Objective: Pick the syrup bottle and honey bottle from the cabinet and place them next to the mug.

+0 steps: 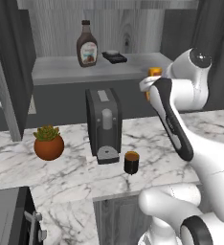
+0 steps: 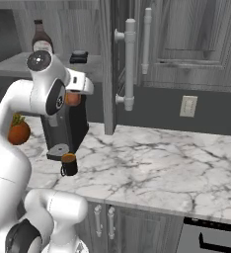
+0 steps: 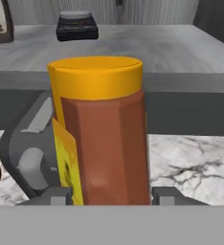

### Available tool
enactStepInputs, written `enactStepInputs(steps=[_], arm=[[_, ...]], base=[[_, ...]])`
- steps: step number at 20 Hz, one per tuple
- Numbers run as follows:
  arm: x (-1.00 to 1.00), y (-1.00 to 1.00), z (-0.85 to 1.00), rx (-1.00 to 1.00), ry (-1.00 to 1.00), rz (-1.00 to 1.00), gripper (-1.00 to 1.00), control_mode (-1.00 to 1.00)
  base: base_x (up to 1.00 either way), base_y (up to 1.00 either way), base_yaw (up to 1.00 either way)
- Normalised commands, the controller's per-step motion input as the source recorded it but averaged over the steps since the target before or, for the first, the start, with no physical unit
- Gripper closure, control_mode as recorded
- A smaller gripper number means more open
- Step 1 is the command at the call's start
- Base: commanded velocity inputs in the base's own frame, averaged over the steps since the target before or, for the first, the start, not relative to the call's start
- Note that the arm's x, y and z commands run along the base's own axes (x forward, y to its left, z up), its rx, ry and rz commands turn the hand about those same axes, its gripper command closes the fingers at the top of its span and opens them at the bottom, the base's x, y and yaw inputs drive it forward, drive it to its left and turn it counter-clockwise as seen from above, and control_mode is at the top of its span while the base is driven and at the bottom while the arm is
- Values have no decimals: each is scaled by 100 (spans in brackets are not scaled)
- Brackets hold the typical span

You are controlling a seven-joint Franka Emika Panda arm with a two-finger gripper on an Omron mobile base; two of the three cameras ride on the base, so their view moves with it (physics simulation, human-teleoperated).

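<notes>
- The small amber-orange honey bottle [image 3: 104,139] with a wide orange cap and a yellow label sits upright between the gripper's [image 3: 111,195] dark fingertips, clamped on both sides; the label's print is too blurred to read.
- It hangs in the air in front of the grey wood-grain cabinet [image 1: 61,72], above the white marble counter [image 1: 152,158].
- The tall dark brown syrup bottle [image 1: 86,44] stands on the cabinet shelf; its white-and-red label is illegible.
- The small dark mug [image 1: 131,162] stands just beside the dark grey coffee machine [image 1: 103,123].
- A terracotta plant pot [image 1: 49,142] sits well to the left.
</notes>
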Motion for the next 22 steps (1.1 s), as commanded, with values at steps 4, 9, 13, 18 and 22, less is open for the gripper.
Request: enactStepInputs(steps=[4, 9, 13, 18, 22], arm=[[-3, 0, -56, -7, 1, 0, 100, -100], [0, 0, -68, -4, 2, 0, 100, -100], [0, 0, -62, -1, 1, 0, 100, -100], [0, -1, -54, 0, 0, 0, 100, -100], [0, -4, -47, 0, 0, 0, 100, -100]], base=[[0, 0, 0], [0, 0, 0], [0, 0, 0], [0, 0, 0], [0, 0, 0]])
